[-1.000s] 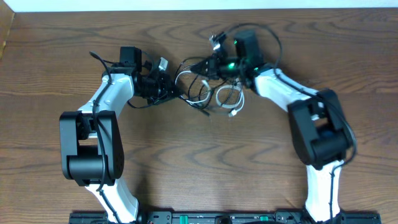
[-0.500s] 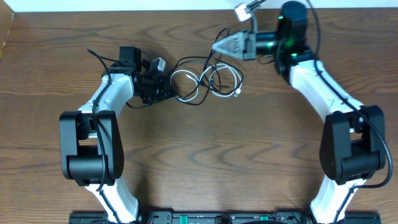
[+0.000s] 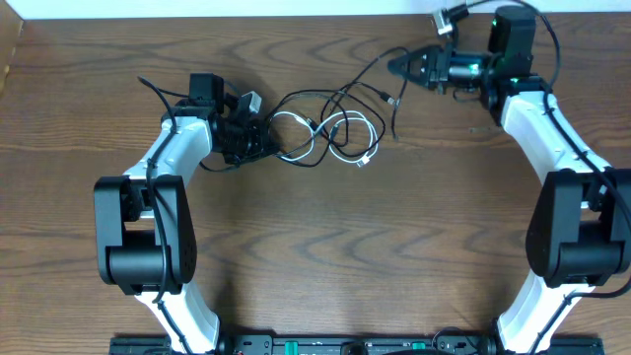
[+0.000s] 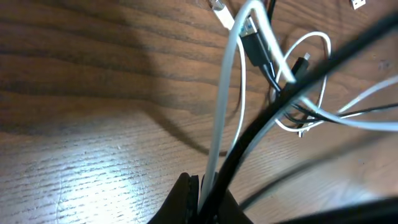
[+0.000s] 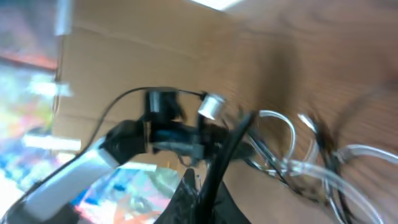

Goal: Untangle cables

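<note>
The cables (image 3: 330, 130) lie as a loose tangle on the wooden table between the two arms. White loops (image 3: 345, 133) end in a small white plug (image 3: 363, 163). My left gripper (image 3: 258, 140) holds the tangle's left end, shut on a white cable (image 4: 227, 106) and a black cable (image 4: 311, 74) that leave its tips (image 4: 202, 186) side by side. Far right at the back, my right gripper (image 3: 399, 67) is shut on a black cable (image 3: 355, 79) stretched from the tangle. In the blurred right wrist view that black cable (image 5: 230, 143) rises from the right gripper (image 5: 200, 180).
The table's back edge (image 3: 296, 14) runs close behind the right gripper. The table's left edge (image 3: 8, 69) is far from the right arm. Both arm bases stand at the front edge, the left arm (image 3: 148, 227) and the right arm (image 3: 582, 227).
My right gripper has swung right and toward the back edge, drawing the black cable out and stretching the tangle. The left gripper has stayed in place with its hold.
</note>
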You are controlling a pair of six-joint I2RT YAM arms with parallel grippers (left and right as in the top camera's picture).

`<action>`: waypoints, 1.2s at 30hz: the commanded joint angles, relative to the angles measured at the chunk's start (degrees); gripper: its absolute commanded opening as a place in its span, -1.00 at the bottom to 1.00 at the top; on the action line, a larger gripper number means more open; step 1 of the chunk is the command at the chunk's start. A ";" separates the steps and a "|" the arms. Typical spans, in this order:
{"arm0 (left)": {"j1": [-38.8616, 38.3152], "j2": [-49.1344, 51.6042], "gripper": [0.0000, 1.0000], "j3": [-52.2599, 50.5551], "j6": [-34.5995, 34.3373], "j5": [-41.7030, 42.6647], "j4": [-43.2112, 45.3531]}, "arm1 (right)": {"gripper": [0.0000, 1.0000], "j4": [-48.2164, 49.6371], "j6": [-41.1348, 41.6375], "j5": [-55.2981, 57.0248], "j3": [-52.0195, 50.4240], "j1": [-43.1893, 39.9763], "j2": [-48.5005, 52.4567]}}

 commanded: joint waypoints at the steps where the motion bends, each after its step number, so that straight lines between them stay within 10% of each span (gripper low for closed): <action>1: 0.42 -0.11 -0.85 0.39 1.01 2.97 1.20 | -0.98 -8.79 -12.55 12.31 0.02 0.17 -1.53; 15: 0.74 -15.58 -0.82 2.45 -2.32 4.96 2.64 | -0.92 -30.23 -19.58 49.55 0.02 5.44 -1.53; 23: 0.72 -22.82 -0.81 2.43 1.46 4.98 1.81 | 0.25 -27.71 -27.89 45.38 0.02 12.61 -1.53; 26: 0.72 -22.40 -0.81 2.23 1.44 4.96 0.39 | 0.33 -26.95 -28.41 43.60 0.02 13.97 -1.53; 29: 0.68 -22.03 -0.49 1.66 1.40 2.80 -1.27 | 0.47 -26.53 -28.39 43.54 0.02 14.64 -1.53; 32: 0.68 -21.92 0.33 1.62 0.98 -7.45 -3.67 | 0.58 -26.60 -28.37 43.52 0.02 14.73 -1.53; 36: 0.68 -21.94 0.39 1.62 -5.86 -23.19 -5.77 | 0.74 -26.60 -28.33 43.54 0.02 14.78 -1.53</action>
